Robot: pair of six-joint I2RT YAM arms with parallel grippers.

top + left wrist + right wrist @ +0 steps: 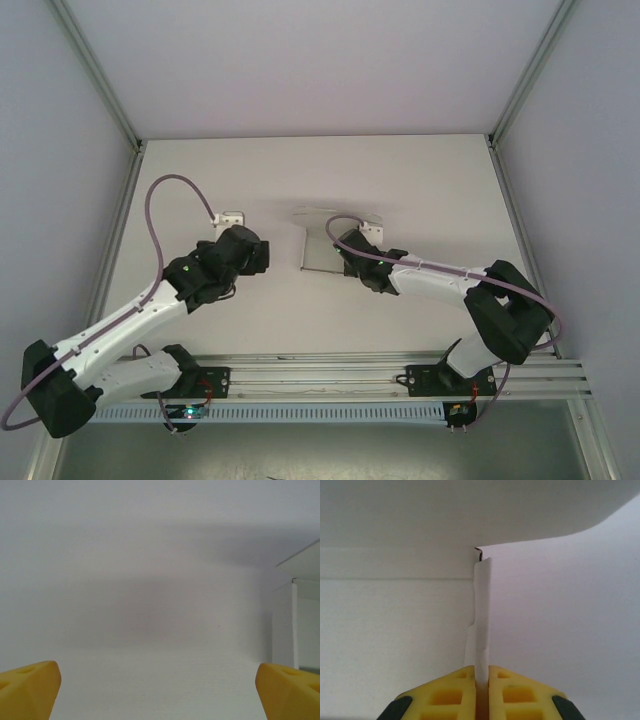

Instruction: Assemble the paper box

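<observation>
1. While pressed almost together, pinching a thin upright flap of the paper box (483, 605) edge-on between the yellow fingertips (445, 695) of the right gripper (481, 682).
2. Above that flap, in the right wrist view, a broad curved panel of the same white card; flat card to the left, bare table to the right.
3. From overhead: partly folded card with raised flaps, lying a little right of centre in the far half of the table (200, 170).
4. Gripped from its near right side, with the right arm reaching in from the right.
5. As for the left gripper (232, 218): spread as wide as it goes, holding nothing, moving, left of the box and apart from it.
6. In the left wrist view, yellow tips at the two bottom corners, bare table between them, and an upright white panel of the box at the right edge.
</observation>
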